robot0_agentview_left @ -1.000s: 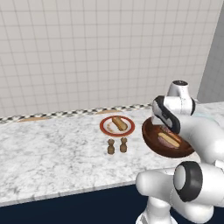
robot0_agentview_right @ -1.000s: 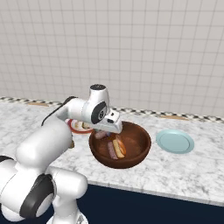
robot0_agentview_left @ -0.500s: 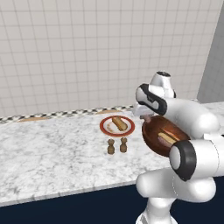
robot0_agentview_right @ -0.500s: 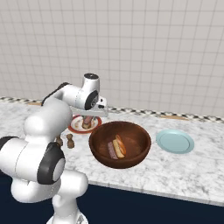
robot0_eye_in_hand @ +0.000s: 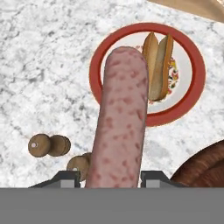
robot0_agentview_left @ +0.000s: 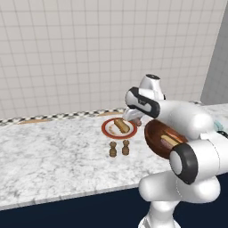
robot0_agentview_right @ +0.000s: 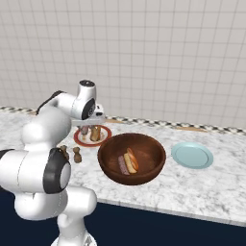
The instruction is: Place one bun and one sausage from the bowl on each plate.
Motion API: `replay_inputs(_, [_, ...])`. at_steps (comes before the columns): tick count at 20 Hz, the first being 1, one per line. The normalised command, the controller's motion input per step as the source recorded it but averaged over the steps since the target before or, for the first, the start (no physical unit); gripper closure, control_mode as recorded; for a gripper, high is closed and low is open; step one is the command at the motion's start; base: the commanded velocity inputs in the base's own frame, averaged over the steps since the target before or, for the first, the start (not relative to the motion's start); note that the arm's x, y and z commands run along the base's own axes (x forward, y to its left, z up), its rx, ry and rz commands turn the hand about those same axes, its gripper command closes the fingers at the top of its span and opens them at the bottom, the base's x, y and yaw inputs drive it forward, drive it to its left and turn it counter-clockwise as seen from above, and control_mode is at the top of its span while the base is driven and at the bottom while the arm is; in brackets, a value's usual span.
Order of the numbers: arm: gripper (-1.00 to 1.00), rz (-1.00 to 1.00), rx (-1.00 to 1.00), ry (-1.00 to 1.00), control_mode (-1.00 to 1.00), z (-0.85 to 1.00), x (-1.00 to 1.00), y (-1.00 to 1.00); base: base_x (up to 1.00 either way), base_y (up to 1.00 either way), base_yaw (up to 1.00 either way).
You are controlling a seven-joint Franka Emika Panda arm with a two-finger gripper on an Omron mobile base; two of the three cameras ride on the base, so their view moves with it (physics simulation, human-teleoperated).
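Gripper is clamped on a sausage: in the hand view the sausage runs straight up from between the two fingertips, one tip on each side of its lower end. The free end of the sausage sits over the red-rimmed plate.

That plate already carries a split bun, lying on the cream centre just beside the sausage tip; from the hand view I cannot tell whether sausage and bun touch. In the right base view the gripper hangs above the red-rimmed plate, with the sausage pointing down toward it next to the bun.

Plate sits toward the back edge of the marble counter, near the checkered strip at the wall. The brown bowl is just beside it, toward the counter's front edge, and holds one more bun and one more sausage side by side at its bottom. The teal-rimmed plate lies on the far side of the bowl from the gripper, bare.

Two small brown shakers stand in front of the red-rimmed plate, close together, apart from the plate's rim.
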Motion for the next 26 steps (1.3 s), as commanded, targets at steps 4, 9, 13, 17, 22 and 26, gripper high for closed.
replay_inputs(4, [1.00,0.09,-0.04,0.00,-1.00,-0.13,0.36,0.54,0.00,0.00,0.00])
replay_inputs(9, [1.00,0.03,-0.08,0.00,-1.00,-0.24,0.41,0.41,0.00,0.00,0.00])
replay_inputs(13, [1.00,0.00,-0.06,0.00,-1.00,-0.20,0.35,0.08,0.00,0.00,0.00])
replay_inputs(17, [1.00,-0.02,-0.06,0.00,-1.00,-0.29,0.41,0.00,0.00,0.00,0.00])
replay_inputs(22, [1.00,-0.04,-0.05,0.00,-1.00,-0.42,0.27,0.00,0.00,0.00,0.00])
replay_inputs(26, [1.00,-0.04,0.00,0.02,-1.00,-0.26,0.32,0.00,0.00,0.00,0.00])
